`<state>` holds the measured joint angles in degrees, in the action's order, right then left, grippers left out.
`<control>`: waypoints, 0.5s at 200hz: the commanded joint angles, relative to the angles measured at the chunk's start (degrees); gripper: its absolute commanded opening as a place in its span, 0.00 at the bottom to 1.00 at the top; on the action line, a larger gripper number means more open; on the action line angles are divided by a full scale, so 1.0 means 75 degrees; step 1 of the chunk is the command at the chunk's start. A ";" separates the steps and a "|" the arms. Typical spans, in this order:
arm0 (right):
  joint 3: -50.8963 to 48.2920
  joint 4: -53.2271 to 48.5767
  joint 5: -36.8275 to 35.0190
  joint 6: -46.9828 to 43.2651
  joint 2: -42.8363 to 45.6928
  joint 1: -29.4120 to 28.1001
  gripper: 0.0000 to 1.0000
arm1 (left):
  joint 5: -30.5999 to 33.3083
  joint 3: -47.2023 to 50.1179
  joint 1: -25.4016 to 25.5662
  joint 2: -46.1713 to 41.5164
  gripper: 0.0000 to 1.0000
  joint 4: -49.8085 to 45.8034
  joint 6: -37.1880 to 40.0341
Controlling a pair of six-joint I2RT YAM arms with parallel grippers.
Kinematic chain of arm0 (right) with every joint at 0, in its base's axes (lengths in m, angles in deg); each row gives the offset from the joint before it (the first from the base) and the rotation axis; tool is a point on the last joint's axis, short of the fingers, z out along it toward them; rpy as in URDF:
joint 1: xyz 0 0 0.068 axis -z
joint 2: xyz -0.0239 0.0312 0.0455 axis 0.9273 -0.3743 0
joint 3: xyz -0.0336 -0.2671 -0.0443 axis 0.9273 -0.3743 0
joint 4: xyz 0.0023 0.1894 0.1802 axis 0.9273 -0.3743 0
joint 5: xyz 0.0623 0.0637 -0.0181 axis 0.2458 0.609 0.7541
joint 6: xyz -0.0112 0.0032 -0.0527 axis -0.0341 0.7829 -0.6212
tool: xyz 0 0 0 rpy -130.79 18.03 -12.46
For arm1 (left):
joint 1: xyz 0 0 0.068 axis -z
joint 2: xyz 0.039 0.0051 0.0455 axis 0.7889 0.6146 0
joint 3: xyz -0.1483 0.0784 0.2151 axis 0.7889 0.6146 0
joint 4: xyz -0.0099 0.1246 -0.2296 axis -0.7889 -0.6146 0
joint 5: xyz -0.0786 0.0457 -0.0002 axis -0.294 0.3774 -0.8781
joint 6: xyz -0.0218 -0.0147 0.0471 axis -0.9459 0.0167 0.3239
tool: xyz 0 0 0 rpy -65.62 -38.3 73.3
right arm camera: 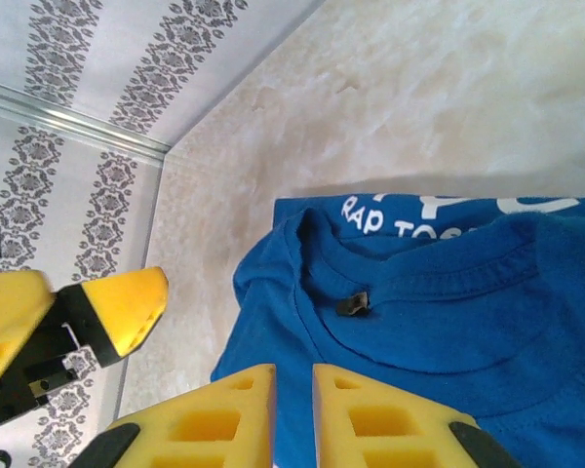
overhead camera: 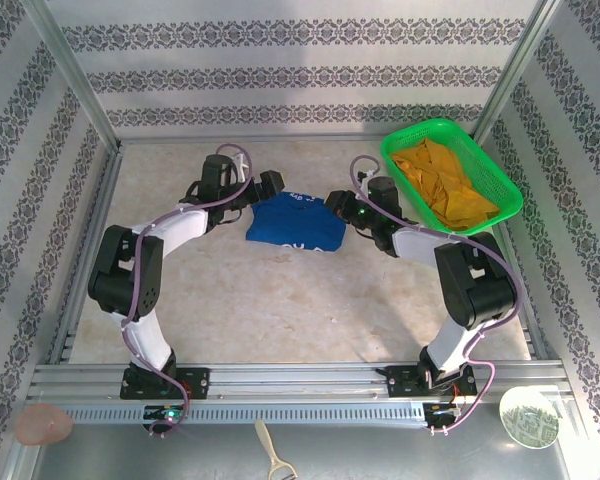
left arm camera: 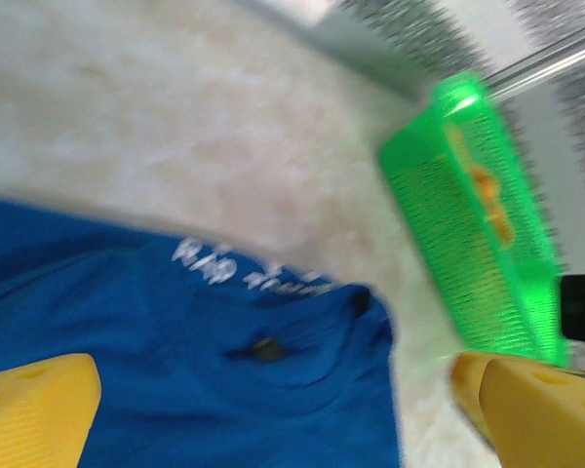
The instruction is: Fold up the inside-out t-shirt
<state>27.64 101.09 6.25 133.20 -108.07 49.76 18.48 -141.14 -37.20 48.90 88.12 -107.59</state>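
- The right gripper [right arm camera: 292, 380] has its two yellow fingers drawn almost together. Only a thin slit parts them, and no cloth is in it.
- In the right wrist view the fingertips sit just at the collar-side edge of the inside-out t-shirt [overhead camera: 295, 225], whose blue cloth spreads from 12 to 4 o'clock of them.
- Just past the tips is the collar [right arm camera: 419, 283] with a small dark tag [right arm camera: 353, 304] on its seam. White lettering [right arm camera: 419, 210] runs along the fold edge at 1 o'clock.
- The left gripper [left arm camera: 273, 375] is released, its yellow fingers spread wide at the lower corners of the left wrist view and nothing clasped between them.
- It hangs over the shirt, and the blue cloth fills the space under and between the fingers. That picture is blurred.
- In the top view the shirt lies as a compact, roughly rectangular patch on the table [overhead camera: 280, 310], toward 12 o'clock of the table's middle. The left gripper is at its 10 o'clock and the right gripper at its 2 o'clock, both just beside it.
- A green basket [overhead camera: 487, 165] stands further out at the shirt's 2 o'clock, apart from it, near the far right corner.
- An orange-yellow garment [overhead camera: 445, 185] lies crumpled inside the basket.
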 commanded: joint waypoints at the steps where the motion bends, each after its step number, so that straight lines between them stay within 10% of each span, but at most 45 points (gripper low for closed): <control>1: -0.0139 0.0055 0.0064 -0.0040 -0.0286 -0.0080 0.19 | 0.0641 -0.0659 -0.0105 0.0326 1.00 -0.2666 0.1101; 100: -0.0363 0.0554 -0.0036 0.0066 -0.1590 -0.0202 0.16 | -0.0912 -0.0878 -0.0132 0.1827 1.00 -0.2935 0.1378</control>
<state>26.07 102.66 6.14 133.37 -118.59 48.73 17.63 -150.05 -37.88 60.92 65.59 -97.03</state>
